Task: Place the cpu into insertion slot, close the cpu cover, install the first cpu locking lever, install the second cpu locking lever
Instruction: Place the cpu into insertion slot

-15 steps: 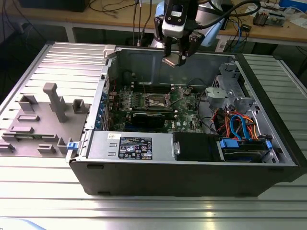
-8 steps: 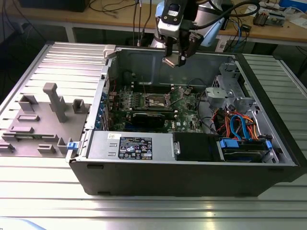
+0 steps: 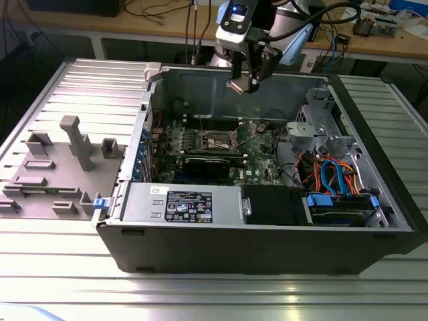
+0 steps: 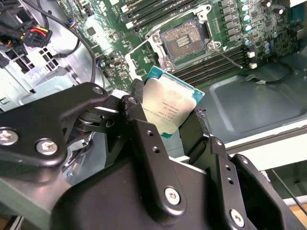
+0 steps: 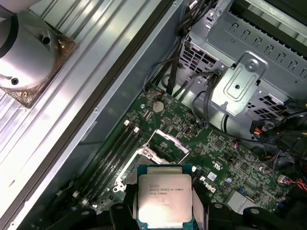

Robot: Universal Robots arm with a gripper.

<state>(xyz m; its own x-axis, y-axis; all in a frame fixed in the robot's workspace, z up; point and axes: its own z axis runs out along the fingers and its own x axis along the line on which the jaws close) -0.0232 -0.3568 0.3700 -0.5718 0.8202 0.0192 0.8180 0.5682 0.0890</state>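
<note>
Dull silver-grey metal on top, a thin green board edge all round, fine dark print across the middle: the cpu (image 4: 168,108), a small flat square. Pinched by two opposite edges between the black fingers (image 4: 139,124) of the gripper (image 3: 245,83), drawn in narrow onto the chip. Seen in both wrist views jutting out past the fingertips, metal face toward the cameras. Tilted in the second wrist view. Carried in the air over the open computer case (image 3: 267,244), touching nothing but the fingers.

Beyond the chip, well apart from it, the insertion slot (image 4: 184,38): a dark square inside a silvery metal rim, bare, with its grid of contacts showing in the second wrist view. Flanked by long black memory slots (image 4: 211,67). All seated on a green motherboard (image 3: 257,144) lying flat on the floor of the case.

Inside the same case, nearer the exterior view's front wall: a black card (image 3: 210,165) standing across the board, then a long grey box with a white label (image 3: 190,204). Toward the exterior view's right, a silver drive cage (image 3: 317,127) and a bundle of blue and orange cables (image 3: 328,177).

Outside the case, on the exterior view's left, a grey fixture block (image 3: 60,167) with upright posts, resting on the ribbed metal table (image 3: 200,294). Farthest back, a wooden bench (image 3: 167,20) strewn with cables.
</note>
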